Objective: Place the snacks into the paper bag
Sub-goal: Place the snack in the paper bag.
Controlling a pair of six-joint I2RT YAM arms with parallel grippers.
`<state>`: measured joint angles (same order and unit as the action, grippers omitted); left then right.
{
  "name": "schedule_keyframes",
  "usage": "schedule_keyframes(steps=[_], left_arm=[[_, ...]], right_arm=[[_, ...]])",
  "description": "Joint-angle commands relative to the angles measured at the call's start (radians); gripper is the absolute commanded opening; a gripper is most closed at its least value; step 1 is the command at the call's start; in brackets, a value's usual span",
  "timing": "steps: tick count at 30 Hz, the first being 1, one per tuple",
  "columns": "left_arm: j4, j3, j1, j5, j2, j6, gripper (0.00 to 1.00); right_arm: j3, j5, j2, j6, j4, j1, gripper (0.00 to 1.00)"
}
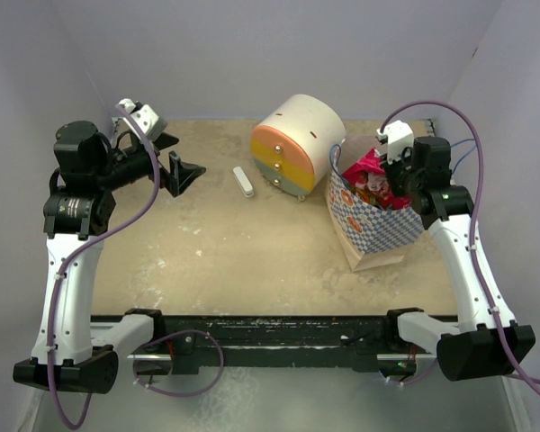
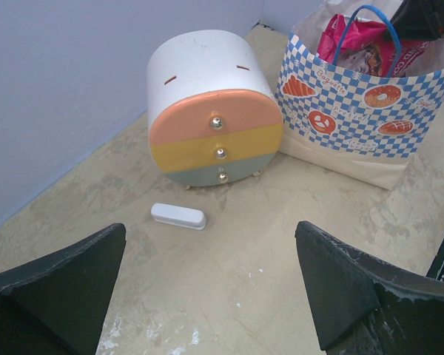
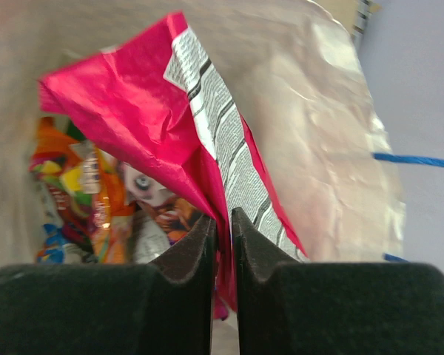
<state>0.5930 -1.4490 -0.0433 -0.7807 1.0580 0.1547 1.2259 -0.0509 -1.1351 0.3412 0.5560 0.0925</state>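
The paper bag (image 1: 378, 229) stands at the right of the table, tan with a blue-white checkered band (image 2: 355, 126). My right gripper (image 1: 391, 184) is down in its mouth. Its jaws (image 3: 223, 218) pinch the edge of a pink snack packet (image 3: 133, 111) with only a narrow slit between them. This pink packet (image 1: 367, 166) sticks up above the bag's rim (image 2: 362, 44). Under it, orange and other colourful snacks (image 3: 96, 192) lie inside the bag. My left gripper (image 1: 178, 157) hovers at the far left, wide open and holding nothing (image 2: 211, 229).
A cream round drawer unit (image 1: 297, 144) with orange, yellow and green fronts (image 2: 218, 140) stands just left of the bag. A small white stick-shaped object (image 1: 243, 181) lies on the table in front of it (image 2: 177, 216). Pale lavender walls close in the back and sides.
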Motion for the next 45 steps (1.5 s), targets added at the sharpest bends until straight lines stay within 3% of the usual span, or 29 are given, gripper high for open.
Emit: schedule_keyframes(steps=[1, 6, 16, 24, 31, 36, 40, 45], left_arm=[[-0.027, 0.002, 0.011, -0.024, -0.012, 0.011, 0.99], [-0.022, 0.005, 0.013, -0.025, -0.020, 0.016, 0.99], [-0.021, 0.007, 0.013, -0.027, -0.018, 0.016, 0.99], [-0.018, 0.013, 0.013, -0.027, -0.028, 0.020, 0.99], [-0.013, 0.014, 0.013, -0.027, -0.033, 0.023, 0.99], [-0.014, 0.015, 0.014, -0.026, -0.033, 0.027, 0.99], [-0.014, 0.016, 0.014, -0.027, -0.032, 0.027, 0.99], [-0.014, 0.016, 0.014, -0.026, -0.033, 0.026, 0.99]], right_arm=[[0.003, 0.234, 0.017, -0.030, 0.019, 0.001, 0.21], [0.015, 0.305, -0.007, -0.027, 0.057, 0.002, 0.27], [-0.010, 0.347, -0.045, -0.021, 0.081, 0.001, 0.24], [0.051, 0.557, -0.044, 0.012, 0.166, 0.002, 0.24], [0.105, 0.493, 0.027, 0.020, 0.117, 0.001, 0.30], [0.114, 0.315, 0.060, -0.016, 0.001, 0.001, 0.36], [0.129, 0.204, 0.025, -0.042, -0.058, 0.001, 0.35], [0.145, 0.189, -0.069, -0.057, -0.083, 0.001, 0.32]])
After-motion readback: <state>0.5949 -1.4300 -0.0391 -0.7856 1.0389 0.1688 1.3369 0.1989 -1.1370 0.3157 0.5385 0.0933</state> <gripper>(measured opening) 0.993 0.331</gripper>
